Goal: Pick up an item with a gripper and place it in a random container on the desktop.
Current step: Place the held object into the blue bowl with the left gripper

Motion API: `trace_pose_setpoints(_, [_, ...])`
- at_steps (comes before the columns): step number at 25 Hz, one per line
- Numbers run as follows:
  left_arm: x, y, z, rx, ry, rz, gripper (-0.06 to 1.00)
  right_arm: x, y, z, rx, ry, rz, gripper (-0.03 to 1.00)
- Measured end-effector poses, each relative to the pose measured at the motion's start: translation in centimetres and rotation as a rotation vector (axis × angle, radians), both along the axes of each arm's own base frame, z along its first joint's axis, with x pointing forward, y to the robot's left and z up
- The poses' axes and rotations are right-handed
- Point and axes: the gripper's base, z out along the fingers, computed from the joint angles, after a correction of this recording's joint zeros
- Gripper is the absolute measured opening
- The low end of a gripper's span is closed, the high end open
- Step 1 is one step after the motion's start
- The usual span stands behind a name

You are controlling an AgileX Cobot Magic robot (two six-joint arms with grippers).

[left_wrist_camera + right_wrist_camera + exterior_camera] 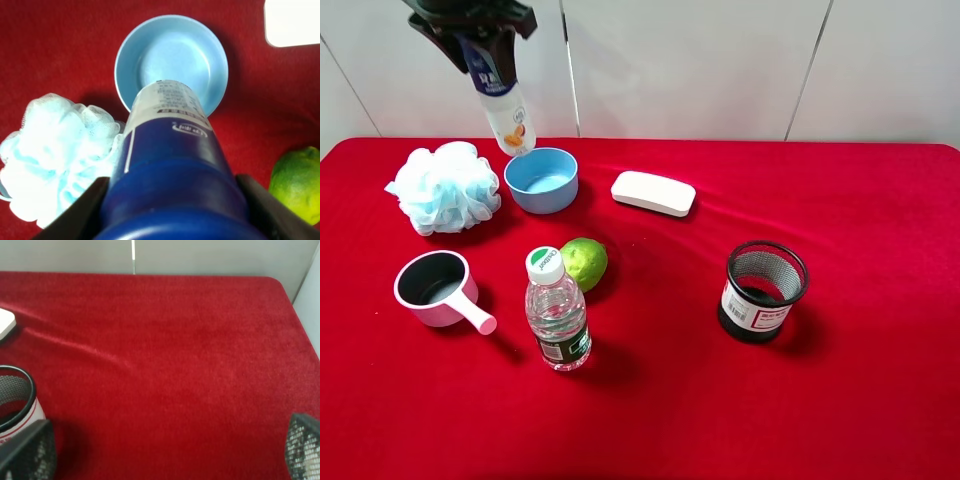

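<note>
Left claw (475,38) pinches the bottle (506,108) by its blue cap, high over the red desktop (840,400). I think I should shift it a bit more over the blue bowl (541,180) (its bottom hangs tilted above the bowl's rim, not the middle), then go down slowly and let go softly. My right claw (165,450) is spread wide, holding nothing.

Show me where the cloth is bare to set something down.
Bare: right of the mesh cup, behind it past the white case, and the front strip before the water bottle. Crowded: the left, with puff, blue bowl, scoop cup, lime, and the left hand holding a white bottle over the bowl's rim.
</note>
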Motion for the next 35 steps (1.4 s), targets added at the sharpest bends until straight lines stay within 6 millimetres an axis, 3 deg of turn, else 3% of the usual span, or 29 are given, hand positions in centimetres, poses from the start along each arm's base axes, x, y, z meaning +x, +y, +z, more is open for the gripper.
trace_pose_setpoints(24, [4.1,-1.6,-7.9,0.015,0.016,-0.026,0.5,0.0,0.0,0.0,0.0,0.0,0.0,0.69])
trace_pose_setpoints(35, [4.8,-2.0,-9.9,-0.009,0.031,0.01,0.5,0.0,0.0,0.0,0.0,0.0,0.0,0.69])
